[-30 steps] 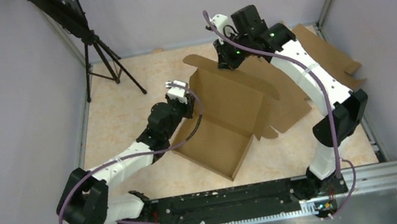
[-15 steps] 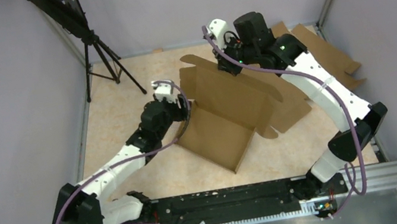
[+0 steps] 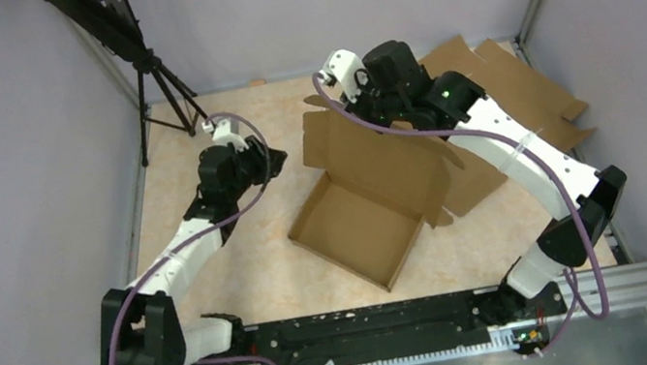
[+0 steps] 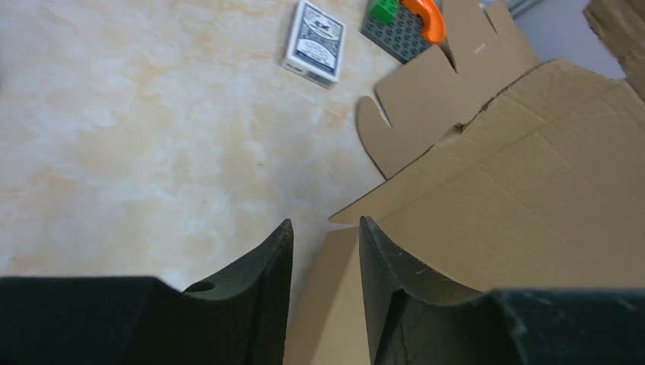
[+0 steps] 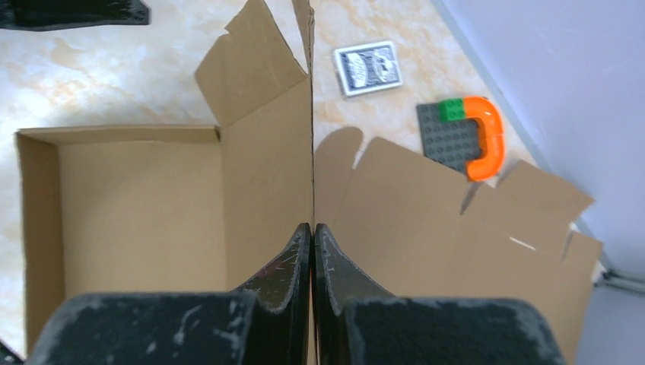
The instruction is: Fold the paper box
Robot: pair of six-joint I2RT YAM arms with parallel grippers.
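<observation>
The paper box [image 3: 356,226] lies mid-table as a shallow brown tray with its lid panel [image 3: 380,159] standing up behind it. My right gripper [image 3: 367,109] is shut on the lid's top edge; in the right wrist view the fingertips [image 5: 312,228] pinch the thin cardboard edge, with the tray [image 5: 137,205] to the left. My left gripper [image 3: 277,160] hovers left of the box, apart from it. Its jaws [image 4: 325,228] stand open with nothing between them, and the lid [image 4: 517,198] shows beyond.
A second flat brown blank [image 3: 521,92] lies at the back right, partly under the box's lid. A small card pack [image 5: 368,67] and a grey studded plate [image 5: 449,137] with an orange arch [image 5: 487,137] sit near the back wall. A black tripod [image 3: 164,100] stands back left.
My left gripper has drawn back from the box's left side, to the left, and its jaws no longer close on the cardboard. The right gripper stayed nearly in place with the lid.
</observation>
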